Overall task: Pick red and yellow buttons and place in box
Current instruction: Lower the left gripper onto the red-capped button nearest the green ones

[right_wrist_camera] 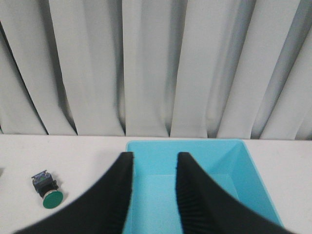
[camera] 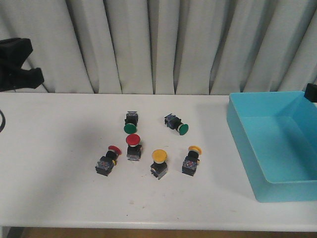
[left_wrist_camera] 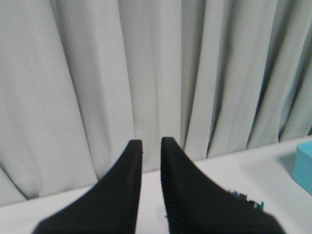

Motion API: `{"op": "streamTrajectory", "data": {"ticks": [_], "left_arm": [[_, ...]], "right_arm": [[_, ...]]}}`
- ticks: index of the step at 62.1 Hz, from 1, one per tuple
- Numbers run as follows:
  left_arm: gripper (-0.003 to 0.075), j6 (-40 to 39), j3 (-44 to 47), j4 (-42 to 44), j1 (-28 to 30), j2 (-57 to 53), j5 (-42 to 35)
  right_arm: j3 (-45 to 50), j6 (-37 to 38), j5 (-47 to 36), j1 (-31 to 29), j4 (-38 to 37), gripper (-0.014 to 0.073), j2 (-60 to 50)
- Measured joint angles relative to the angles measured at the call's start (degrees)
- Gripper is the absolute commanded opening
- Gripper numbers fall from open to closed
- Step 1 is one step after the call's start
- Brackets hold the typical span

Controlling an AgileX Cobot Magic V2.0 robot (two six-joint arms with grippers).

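Note:
Two red buttons point(camera: 133, 145) point(camera: 109, 159) and two yellow buttons point(camera: 158, 162) point(camera: 191, 159) lie in a loose row mid-table. The turquoise box point(camera: 285, 131) stands empty at the right; it also shows in the right wrist view point(right_wrist_camera: 209, 156). My left gripper point(left_wrist_camera: 151, 144) hangs high at the far left, well away from the curtain, its fingers a narrow gap apart with nothing between them. Over the box's near side my right gripper point(right_wrist_camera: 154, 158) is open and holds nothing. Only a black sliver of the right arm point(camera: 311, 92) shows at the front view's right edge.
Two green-capped switches point(camera: 130, 122) point(camera: 177, 124) lie just behind the red and yellow ones; one also shows in the right wrist view point(right_wrist_camera: 48, 192). My left arm point(camera: 17, 64) is at the front left. A pleated grey curtain closes off the table's far edge.

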Motion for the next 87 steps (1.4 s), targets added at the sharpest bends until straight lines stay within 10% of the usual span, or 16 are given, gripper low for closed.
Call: {"op": "streamTrajectory", "data": {"ticks": [13,34,50,60,87], "left_arm": [[0.0379,2.3,-11.3,-0.1,-6.1,8.7,12.6],[0.042,1.3,-13.2,-4.3,-8.1,21.1,11.4],[0.0559,0.5,-26.3,-6.5,-8.3,32.9,25.2],[0.0566,9.0,-41.6,-13.2,-9.7,48.5,41.6],[0.0566,12.2,-46.5,-16.2,-12.3,61.5,44.1]], "right_arm": [[-0.1,0.0,1.7,0.0,-0.2,0.0562,1.1],[-0.1,0.0,4.7,0.0,-0.6,0.0562,4.2],[-0.1,0.0,6.7,0.0,0.3,0.0562,4.2],[-0.1,0.0,6.7,0.0,3.4,0.0562,4.2],[-0.1,0.0,7.5,0.0,5.8,0.0562,4.2]]}}
